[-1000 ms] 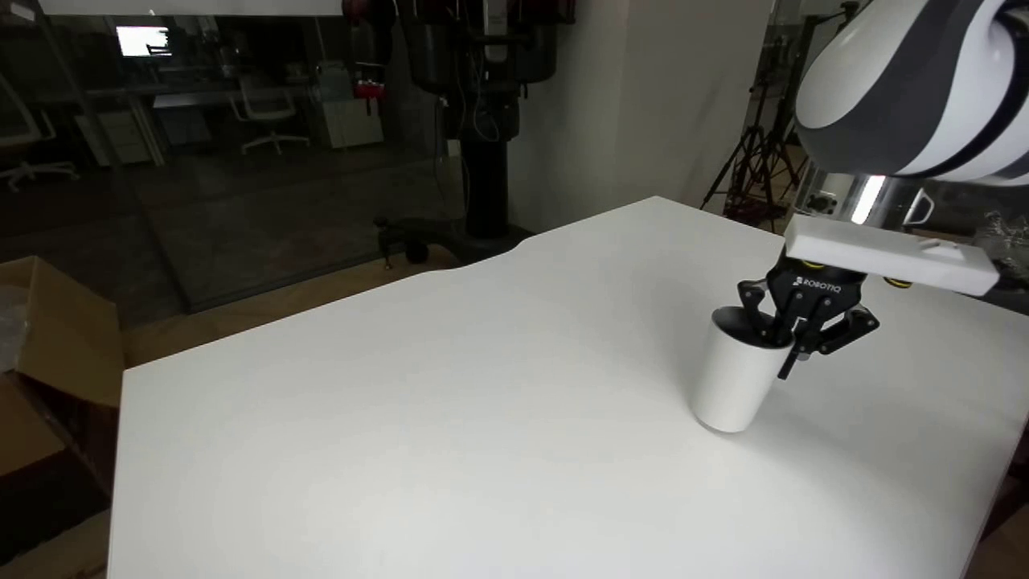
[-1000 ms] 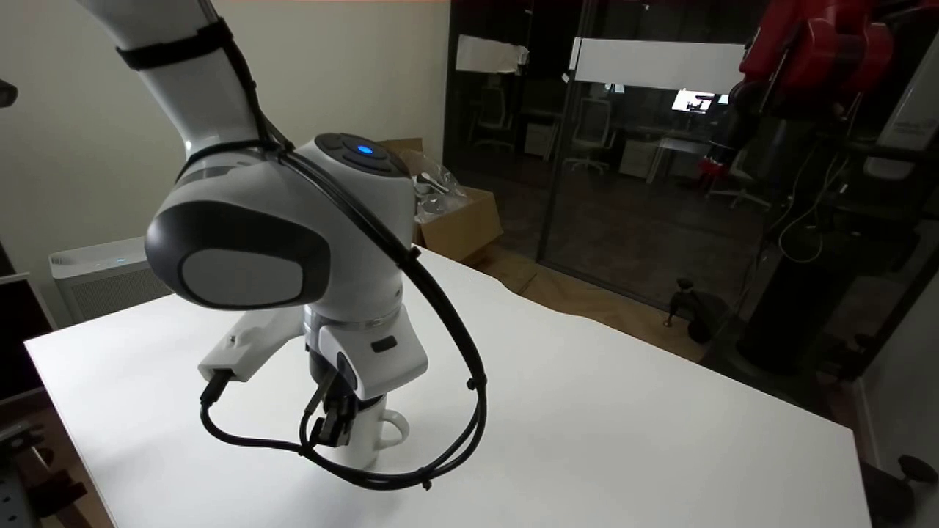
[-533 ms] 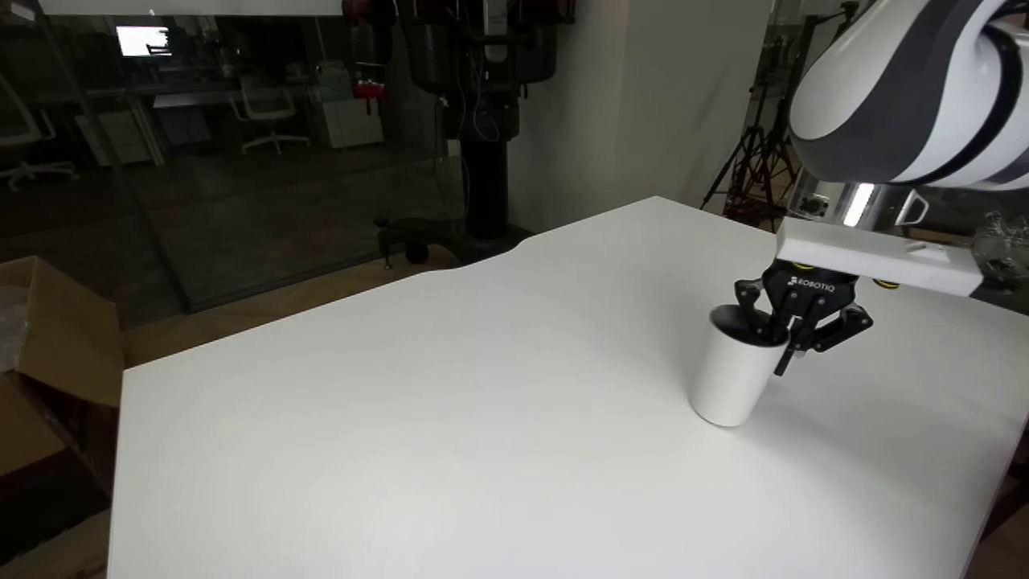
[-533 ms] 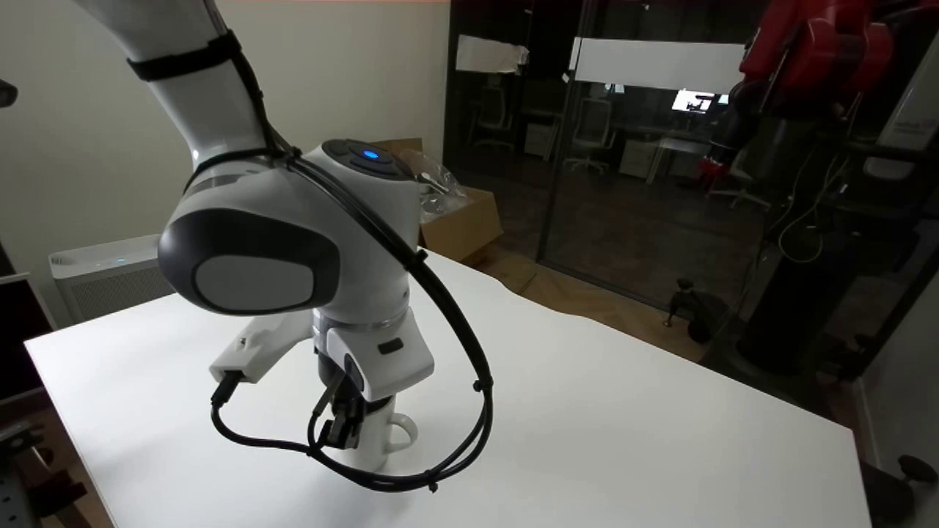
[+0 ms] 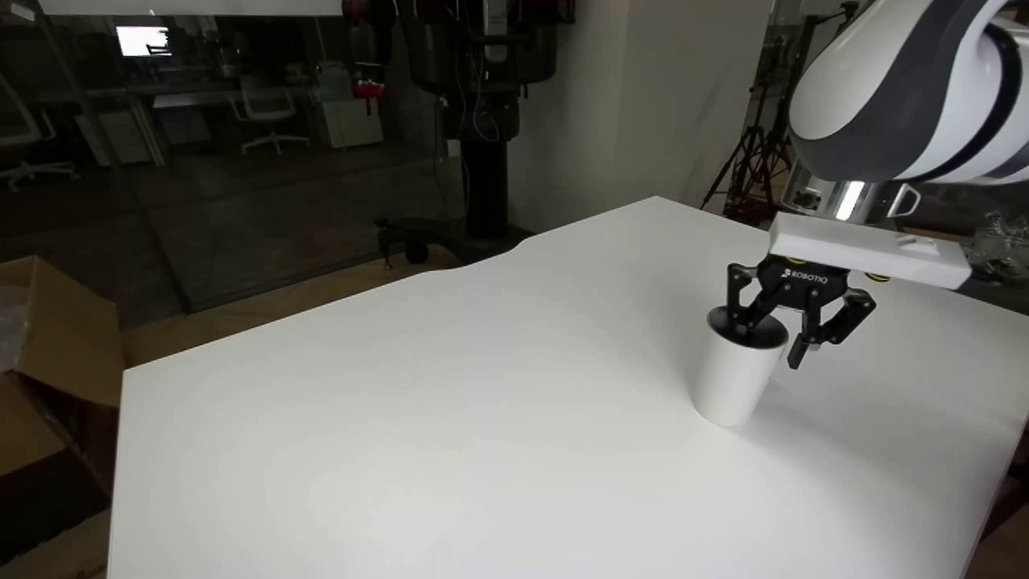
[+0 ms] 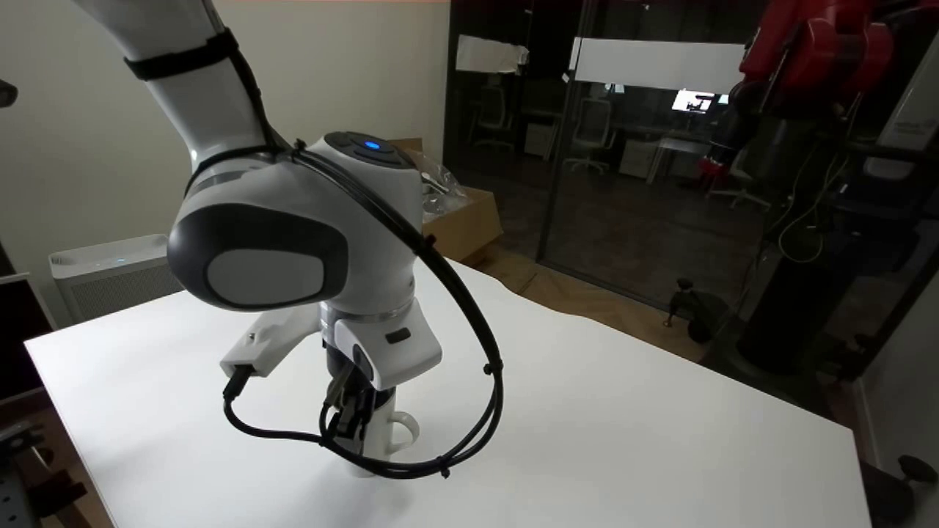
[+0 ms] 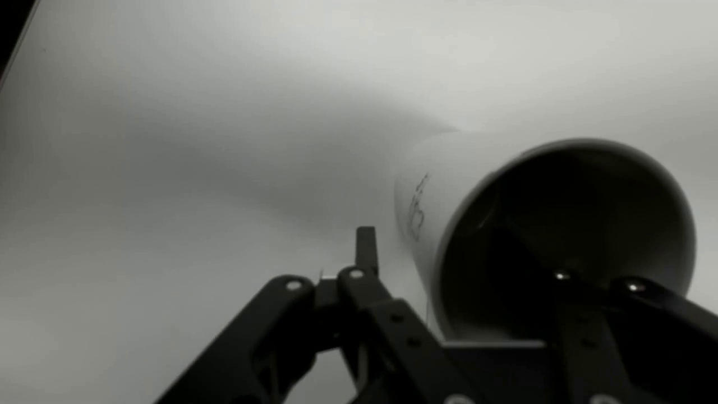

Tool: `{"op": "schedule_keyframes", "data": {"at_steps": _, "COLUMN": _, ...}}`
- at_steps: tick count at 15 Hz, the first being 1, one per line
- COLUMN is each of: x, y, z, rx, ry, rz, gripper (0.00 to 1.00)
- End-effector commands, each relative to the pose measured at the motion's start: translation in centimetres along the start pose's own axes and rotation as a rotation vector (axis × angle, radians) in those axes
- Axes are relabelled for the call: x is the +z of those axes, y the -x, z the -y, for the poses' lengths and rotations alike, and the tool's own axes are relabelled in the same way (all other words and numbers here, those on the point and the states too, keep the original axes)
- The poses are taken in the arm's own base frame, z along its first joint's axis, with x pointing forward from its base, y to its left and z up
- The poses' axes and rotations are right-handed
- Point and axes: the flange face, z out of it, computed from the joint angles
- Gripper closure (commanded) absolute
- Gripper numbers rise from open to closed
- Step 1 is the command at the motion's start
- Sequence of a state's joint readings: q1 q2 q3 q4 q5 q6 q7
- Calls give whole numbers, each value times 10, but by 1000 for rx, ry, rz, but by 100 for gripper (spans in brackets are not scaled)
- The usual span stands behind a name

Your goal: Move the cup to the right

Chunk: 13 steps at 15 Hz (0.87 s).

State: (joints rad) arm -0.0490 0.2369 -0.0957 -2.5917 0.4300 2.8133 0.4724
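Observation:
The white cup (image 5: 730,384) stands on the white table with its mouth up and its dark inside showing. Its handle (image 6: 406,433) sticks out on one side in an exterior view, where the arm and cable cover part of the body. Faint dark marks show on its wall (image 7: 440,191) in the wrist view. My gripper (image 5: 768,342) is open and straddles the near part of the rim. One finger reaches down into the cup, its tip hidden in the dark; the other fingertip (image 7: 366,247) is outside, with a gap between it and the wall.
A black cable loop (image 6: 493,396) hangs from the arm beside the cup. The table edge (image 5: 321,304) runs along the far side. A cardboard box (image 5: 68,338) sits on the floor beyond the table, and a dark stand (image 5: 486,185) rises behind it.
The fingers have spread from a pinch on the cup's rim to a wide gap. The cup shifted slightly at first, then stayed about in place. The gripper has moved a little sideways.

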Motion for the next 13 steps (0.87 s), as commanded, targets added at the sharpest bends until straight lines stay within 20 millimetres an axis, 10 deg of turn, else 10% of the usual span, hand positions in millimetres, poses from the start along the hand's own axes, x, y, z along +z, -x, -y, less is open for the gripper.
{"op": "schedule_keyframes", "data": {"at_steps": 1, "x": -14, "y": 4, "z": 8, "rx": 5, "ry": -9, "rz": -41, "gripper": 14}}
{"op": "schedule_keyframes", "data": {"at_steps": 7, "x": -56, "y": 25, "z": 20, "rx": -60, "ry": -64, "rz": -91, "gripper": 0}}
{"op": "schedule_keyframes", "data": {"at_steps": 8, "x": -36, "y": 13, "z": 20, "rx": -67, "ry": -36, "rz": -77, "gripper": 0}}
{"op": "schedule_keyframes", "data": {"at_steps": 13, "x": -53, "y": 20, "z": 21, "rx": -78, "ry": -64, "rz": -88, "gripper": 0}}
